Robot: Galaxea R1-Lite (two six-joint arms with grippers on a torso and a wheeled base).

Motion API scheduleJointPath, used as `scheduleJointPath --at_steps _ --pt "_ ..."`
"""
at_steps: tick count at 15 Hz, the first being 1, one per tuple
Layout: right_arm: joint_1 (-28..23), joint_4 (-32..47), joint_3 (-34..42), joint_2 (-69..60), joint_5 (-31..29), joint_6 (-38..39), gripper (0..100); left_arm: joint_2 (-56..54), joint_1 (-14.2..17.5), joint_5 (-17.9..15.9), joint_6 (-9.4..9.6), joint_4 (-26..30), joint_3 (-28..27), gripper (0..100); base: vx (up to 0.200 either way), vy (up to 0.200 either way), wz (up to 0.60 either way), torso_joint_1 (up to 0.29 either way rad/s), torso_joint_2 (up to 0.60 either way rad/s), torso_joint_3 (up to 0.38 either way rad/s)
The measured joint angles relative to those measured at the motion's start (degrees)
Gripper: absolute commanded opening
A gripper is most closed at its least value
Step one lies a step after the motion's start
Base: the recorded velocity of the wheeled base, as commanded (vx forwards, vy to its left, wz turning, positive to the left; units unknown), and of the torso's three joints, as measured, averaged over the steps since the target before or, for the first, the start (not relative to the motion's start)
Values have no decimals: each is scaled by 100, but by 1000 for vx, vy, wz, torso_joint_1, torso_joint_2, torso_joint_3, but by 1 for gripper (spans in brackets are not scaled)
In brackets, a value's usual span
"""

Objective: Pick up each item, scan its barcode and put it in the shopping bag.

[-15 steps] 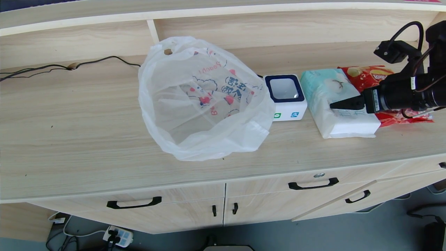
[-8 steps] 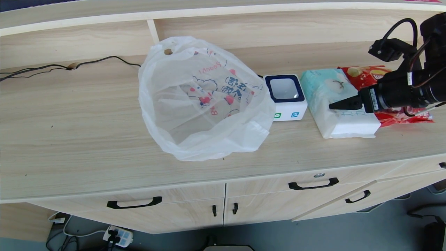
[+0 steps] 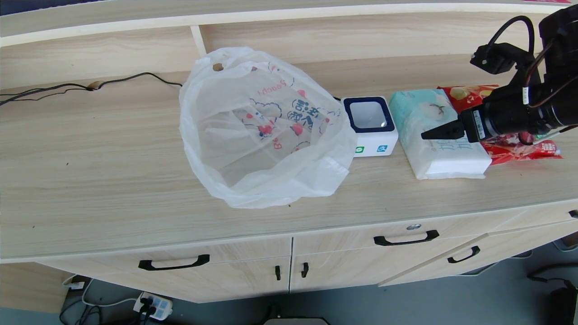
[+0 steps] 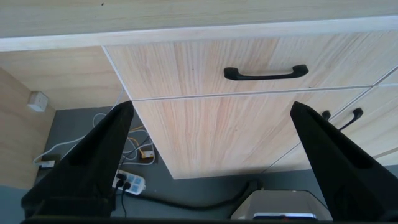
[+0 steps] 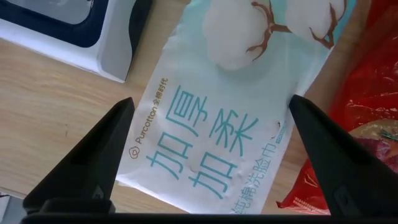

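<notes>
On counter: tissue pack just beside scanner, red chip bag against pack's right edge. Right gripper hovers over tissue pack, fingers spread, empty. Shopping bag stands open left of scanner. Left gripper spread, empty, facing drawer handle.

The right arm is covering the middle of the chip bag and is running off the head view's right edge. The chip bag's left edge is lying behind the tissue pack. In the right wrist view the frame is cutting off both ends of the tissue pack, the scanner is showing just one corner, and the chip bag is running past the edge. The cable is leaving the head view at the left.
</notes>
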Motion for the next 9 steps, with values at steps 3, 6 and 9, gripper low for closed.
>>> scheduleJointPath --at_steps 3,6,9 --pt "18 -6 72 49 -6 -7 100 0 0 -2 -2 2 0 100 0 0 0 0 0 0" --pt "-1 -26 39 151 -9 -9 100 0 0 0 0 2 0 100 0 0 0 0 0 0" --pt "-15 -11 -168 347 -165 0 100 0 0 0 0 2 0 100 0 0 0 0 0 0"
